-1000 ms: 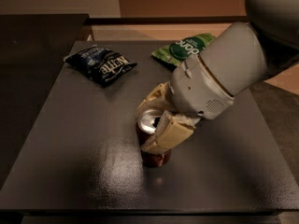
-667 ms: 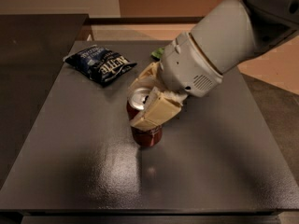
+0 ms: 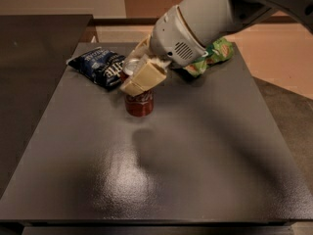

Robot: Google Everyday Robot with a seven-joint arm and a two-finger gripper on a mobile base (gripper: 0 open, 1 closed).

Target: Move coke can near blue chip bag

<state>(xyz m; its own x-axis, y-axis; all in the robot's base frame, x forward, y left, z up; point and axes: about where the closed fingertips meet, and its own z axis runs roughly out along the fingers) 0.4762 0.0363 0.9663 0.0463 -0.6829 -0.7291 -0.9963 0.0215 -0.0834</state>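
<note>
The coke can is dark red with a silver top and is held upright, just right of and in front of the blue chip bag, which lies crinkled at the table's far left. My gripper comes in from the upper right and is shut on the can's upper part, its cream fingers on both sides of the rim. The can's base is clear of the table.
A green chip bag lies at the far right of the dark table, partly behind my arm. A darker counter stands to the left. The floor drops off beyond the table's right edge.
My gripper has carried the coke can from the table's middle toward the far left, and it is now close beside the blue chip bag.
</note>
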